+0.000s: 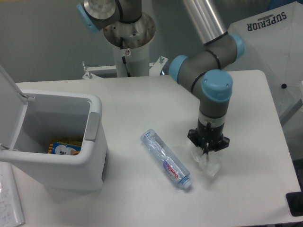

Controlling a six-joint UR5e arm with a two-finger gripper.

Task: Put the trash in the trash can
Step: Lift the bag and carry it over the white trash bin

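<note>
A: Where is the gripper (208, 150)?
B: It hangs straight down over the right part of the table (142, 101), its jaws closed together on a crumpled clear wrapper (209, 163). The wrapper dangles from the fingertips, its lower end at or just above the tabletop; which of the two cannot be told.

A: And the bottle (166, 159)?
B: It lies on its side just left of the wrapper, slanted, cap end toward the near right, with a purple label near the cap. It is apart from the gripper.

A: The bin (71, 142)?
B: It stands at the left of the table, well apart from the gripper, lid (6, 101) swung up and open. A yellow-and-blue packet (64, 147) lies at its bottom. A grey pad (92, 126) sits on the rim facing the bottle.
</note>
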